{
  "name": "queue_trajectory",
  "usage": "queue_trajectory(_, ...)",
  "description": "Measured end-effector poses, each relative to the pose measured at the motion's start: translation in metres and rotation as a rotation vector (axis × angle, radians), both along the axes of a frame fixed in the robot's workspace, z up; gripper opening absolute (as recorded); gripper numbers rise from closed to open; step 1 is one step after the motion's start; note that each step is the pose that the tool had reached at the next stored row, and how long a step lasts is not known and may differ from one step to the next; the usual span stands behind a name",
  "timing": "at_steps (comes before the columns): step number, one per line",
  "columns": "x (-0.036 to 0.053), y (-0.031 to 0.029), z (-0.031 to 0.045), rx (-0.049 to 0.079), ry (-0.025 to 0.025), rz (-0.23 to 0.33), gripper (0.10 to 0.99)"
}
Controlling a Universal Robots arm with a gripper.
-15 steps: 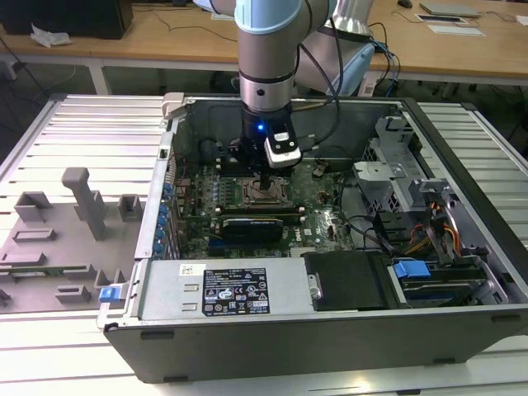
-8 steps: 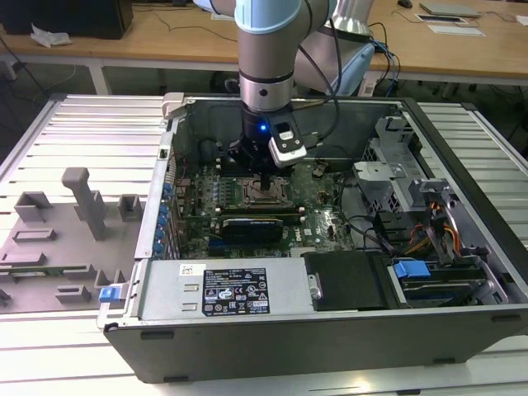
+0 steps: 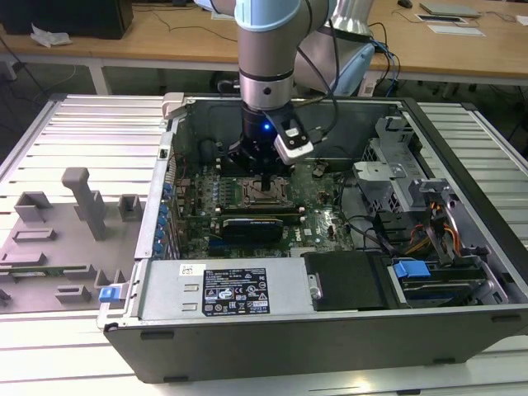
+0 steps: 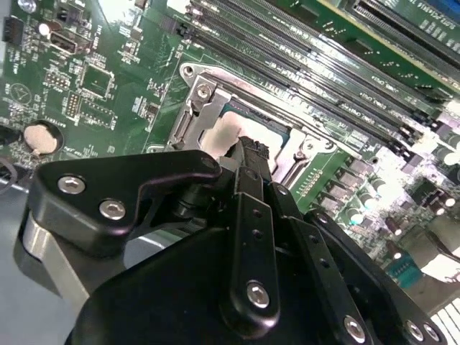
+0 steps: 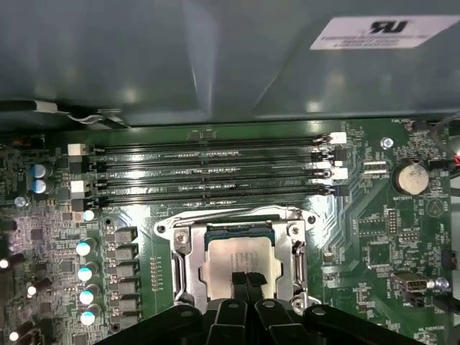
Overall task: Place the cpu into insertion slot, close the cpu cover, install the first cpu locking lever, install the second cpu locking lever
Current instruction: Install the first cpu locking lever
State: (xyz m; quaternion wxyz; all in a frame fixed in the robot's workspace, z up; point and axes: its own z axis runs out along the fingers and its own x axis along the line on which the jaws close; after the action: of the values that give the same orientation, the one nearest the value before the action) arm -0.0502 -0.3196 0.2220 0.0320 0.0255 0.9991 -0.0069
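Observation:
The insertion slot (image 5: 169,231) sits in the green board, below the long memory slots. The cpu (image 5: 224,260), pale silver-beige, lies flat inside it. In the second wrist view the cpu (image 4: 218,135) peeks out beyond the black fingers. The cpu cover (image 5: 188,264), a silver frame, appears to lie flat around the chip. My gripper (image 5: 246,282) is shut, its two thin tips pressed together right over the cpu's top; whether they touch it I cannot tell. In the exterior view the gripper (image 3: 262,176) hangs straight over the slot (image 3: 257,196) inside the computer case.
Memory slots (image 5: 208,169) run just beyond the socket, and a row of capacitors (image 5: 85,273) stands beside it. A black ribbed block (image 3: 252,224) lies near the socket. The case's walls (image 3: 157,206) enclose the board. A grey fixture tray (image 3: 58,239) lies at the exterior view's left.

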Motion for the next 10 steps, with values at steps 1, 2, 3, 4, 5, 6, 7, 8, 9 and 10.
queue_trajectory(1,0.0,0.0,0.0038,0.0,0.0,0.0,0.106)
queue_trajectory(2,0.0,0.0,0.0055,0.0,0.0,0.0,0.106)
queue_trajectory(3,0.0,0.0,0.007,0.0,0.0,0.0,0.106)
queue_trajectory(4,0.0,0.0,0.009,-0.001,0.0,0.0,0.106)
queue_trajectory(5,0.0001,0.0,0.0094,-0.001,-0.0001,0.0,0.106)
queue_trajectory(6,0.0,0.0,0.0094,-0.002,-0.0001,0.0,0.106)
queue_trajectory(7,0.0,0.0,0.0094,-0.002,-0.0001,0.0,0.106)
queue_trajectory(8,0.0,0.0,0.0095,-0.003,0.0,0.0,0.106)
queue_trajectory(9,0.0,0.0,0.0095,-0.003,0.0,0.0,0.106)
queue_trajectory(10,0.0,0.0,0.0095,-0.003,0.0,0.0,0.106)
